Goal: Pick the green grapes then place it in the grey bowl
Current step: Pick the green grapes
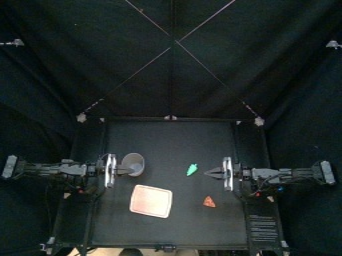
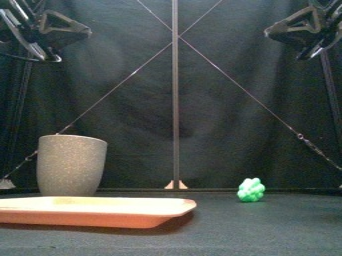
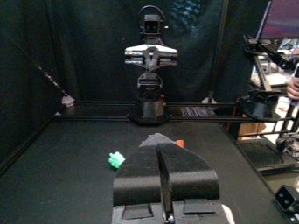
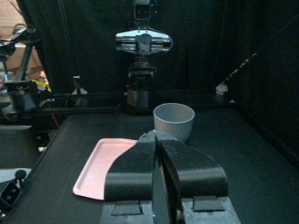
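Grapes (image 2: pixel 250 189) lie untouched — grey bowl (image 2: pixel 71 165) well apart.

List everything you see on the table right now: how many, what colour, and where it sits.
grapes: one bunch, green, right of middle, apart from everything else
cup: one, grey speckled, upright, left of middle
tray: one, pink, flat, front left, in front of the cup
toy: one, orange, small, front right, in front of the grapes; kind unclear
table: one, black, under everything
left claw: one, black, shut, empty, raised at the table's left side
right claw: one, black, shut, empty, raised at the table's right side
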`<state>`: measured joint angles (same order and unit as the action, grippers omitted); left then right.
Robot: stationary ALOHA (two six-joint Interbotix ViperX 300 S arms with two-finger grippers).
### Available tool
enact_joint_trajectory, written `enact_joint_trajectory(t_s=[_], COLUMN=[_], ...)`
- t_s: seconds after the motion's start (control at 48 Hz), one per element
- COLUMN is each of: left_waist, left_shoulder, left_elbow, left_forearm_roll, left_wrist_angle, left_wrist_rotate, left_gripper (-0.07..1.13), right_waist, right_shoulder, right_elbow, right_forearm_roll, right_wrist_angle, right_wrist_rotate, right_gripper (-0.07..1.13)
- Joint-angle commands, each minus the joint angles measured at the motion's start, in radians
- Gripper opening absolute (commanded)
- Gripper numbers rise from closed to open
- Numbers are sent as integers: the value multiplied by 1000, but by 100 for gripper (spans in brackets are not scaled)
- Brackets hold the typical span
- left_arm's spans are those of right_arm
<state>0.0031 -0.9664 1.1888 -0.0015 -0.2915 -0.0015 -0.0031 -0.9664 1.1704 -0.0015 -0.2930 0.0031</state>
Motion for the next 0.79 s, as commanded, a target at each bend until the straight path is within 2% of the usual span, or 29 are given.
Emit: enact_joint_trajectory(t_s=[0.021,0.208,0.354,0.458,0.521,0.625,0.708,0.792], left_waist=[25,41,74,94,107,123,132,140], left_shoulder=[15,14,15,15,15,15,15,15], left_elbow=[-49,-71,-67,-61,-57,-48,-38,-37], left_forearm_roll=[0,3,5,5,3,-2,-5,-5], left_wrist_angle=[109,178,179,183,179,178,175,175], left_wrist_rotate=[3,6,6,5,5,2,2,2], left_gripper=[12,12,12,12,12,12,12,12], right_waist=[-3,-26,-66,-87,-104,-135,-156,-163], right_shoulder=[58,193,276,305,321,344,376,428], right_elbow=[-26,-101,-167,-187,-196,-204,-210,-216], right_forearm_roll=[-15,-91,-143,-150,-149,-140,-115,-110], right_wrist_angle=[43,249,370,390,391,403,410,408], right_wrist_rotate=[0,-2,0,3,5,8,6,-6], right_gripper=[6,16,33,50,65,83,92,94])
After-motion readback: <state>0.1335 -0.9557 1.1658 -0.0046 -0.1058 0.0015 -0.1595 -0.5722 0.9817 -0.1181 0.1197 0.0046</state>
